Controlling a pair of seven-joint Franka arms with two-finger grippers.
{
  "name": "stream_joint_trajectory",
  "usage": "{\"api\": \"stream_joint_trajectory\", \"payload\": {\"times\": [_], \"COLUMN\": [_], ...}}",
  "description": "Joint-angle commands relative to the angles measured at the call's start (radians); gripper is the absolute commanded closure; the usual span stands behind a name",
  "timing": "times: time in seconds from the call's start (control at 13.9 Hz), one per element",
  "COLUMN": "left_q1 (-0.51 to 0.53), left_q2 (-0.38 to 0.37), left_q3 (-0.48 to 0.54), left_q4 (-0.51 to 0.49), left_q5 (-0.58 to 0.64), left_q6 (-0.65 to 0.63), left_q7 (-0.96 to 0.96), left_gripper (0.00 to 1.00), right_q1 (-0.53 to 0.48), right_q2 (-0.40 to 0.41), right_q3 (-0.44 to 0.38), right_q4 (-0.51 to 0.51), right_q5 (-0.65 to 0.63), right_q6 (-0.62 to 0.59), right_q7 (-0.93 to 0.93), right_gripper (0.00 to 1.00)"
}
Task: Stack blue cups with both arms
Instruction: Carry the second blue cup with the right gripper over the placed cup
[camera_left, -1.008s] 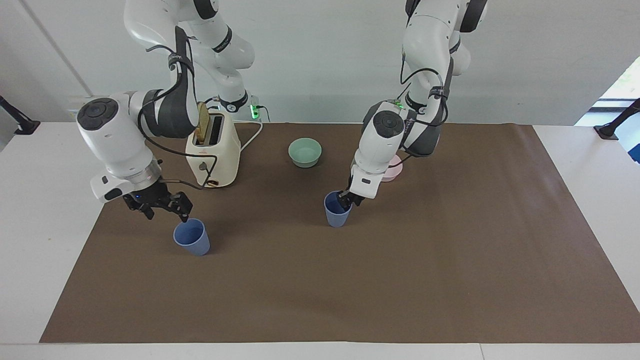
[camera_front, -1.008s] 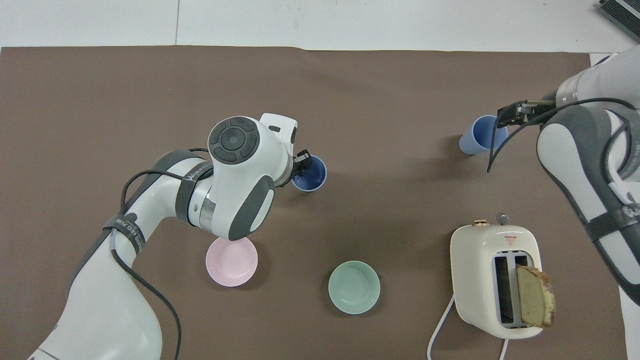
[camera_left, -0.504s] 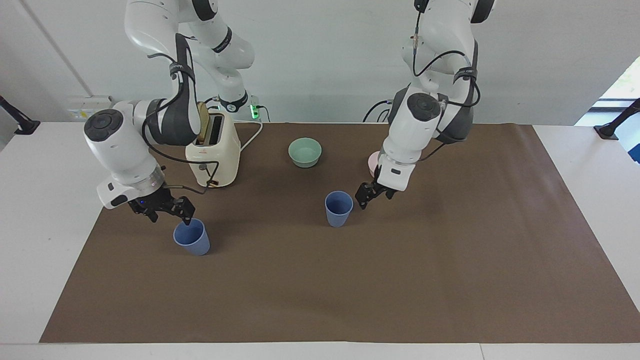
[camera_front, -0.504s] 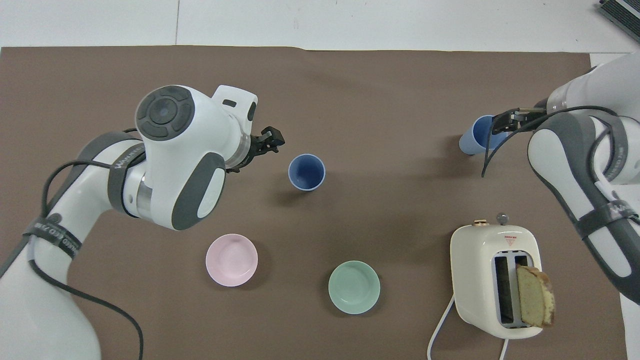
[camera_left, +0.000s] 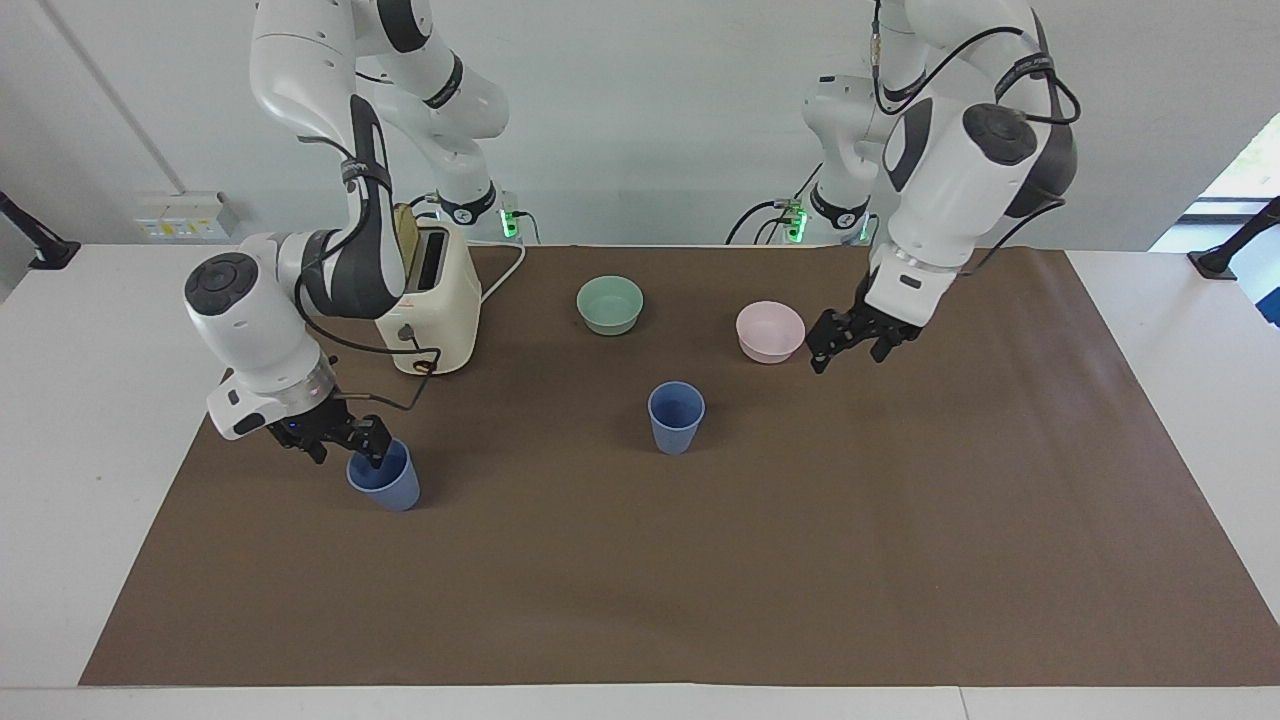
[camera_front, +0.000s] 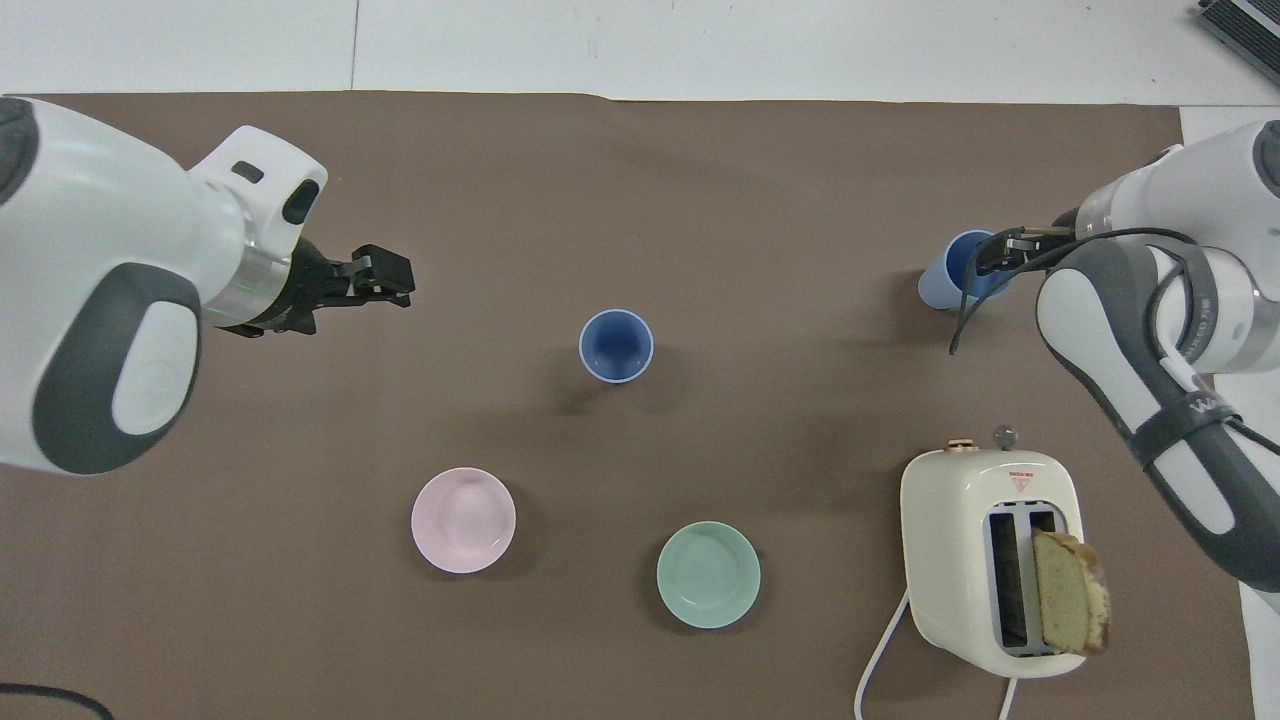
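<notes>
One blue cup (camera_left: 676, 417) stands upright in the middle of the brown mat; it also shows in the overhead view (camera_front: 616, 346). The other blue cup (camera_left: 383, 480) stands upright toward the right arm's end (camera_front: 950, 272). My right gripper (camera_left: 348, 452) is low at this cup and open, with one finger inside the rim and the other outside, on the side toward the right arm's end of the table; it also shows in the overhead view (camera_front: 985, 258). My left gripper (camera_left: 848, 355) is open and empty, up in the air over the mat beside the pink bowl, well away from the middle cup (camera_front: 395, 280).
A pink bowl (camera_left: 770, 331) and a mint-green bowl (camera_left: 610, 304) sit nearer to the robots than the middle cup. A cream toaster (camera_left: 430, 300) with a bread slice in it stands near the right arm's base, its cord trailing toward the robots.
My left gripper has drawn off the middle cup's rim, risen and swung toward the left arm's end. My right gripper has lowered onto the other cup's rim. Neither cup has moved.
</notes>
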Motion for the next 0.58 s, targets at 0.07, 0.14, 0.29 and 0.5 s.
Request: {"api": "stream_joint_trajectory", "payload": {"times": [0.07, 0.14, 0.29, 0.5], "left_q1": [0.11, 0.133, 0.193, 0.236], "left_q2": [-0.069, -0.083, -0.112, -0.146], "left_q3": [-0.011, -0.011, -0.01, -0.004], "left_q4": [-0.018, -0.018, -0.018, 0.002], "left_q5": [0.011, 0.011, 0.013, 0.058], "left_q6": [-0.111, -0.128, -0.167, -0.219], "left_q7": [0.211, 0.269, 0.378, 0.517], "left_gripper": [0.0, 0.0, 0.0, 0.0], "right_q1": [-0.032, -0.034, -0.033, -0.028], "right_q2": [-0.007, -0.005, -0.007, -0.022], "right_q3": [0.012, 0.012, 0.012, 0.013], "right_q4": [-0.01, -0.01, -0.005, -0.002], "right_q5": [-0.021, -0.021, -0.021, -0.021], "right_q6": [-0.002, -0.002, -0.002, -0.011], "right_q7": [-0.023, -0.021, -0.007, -0.004], "right_gripper": [0.62, 0.85, 1.0, 1.0]}}
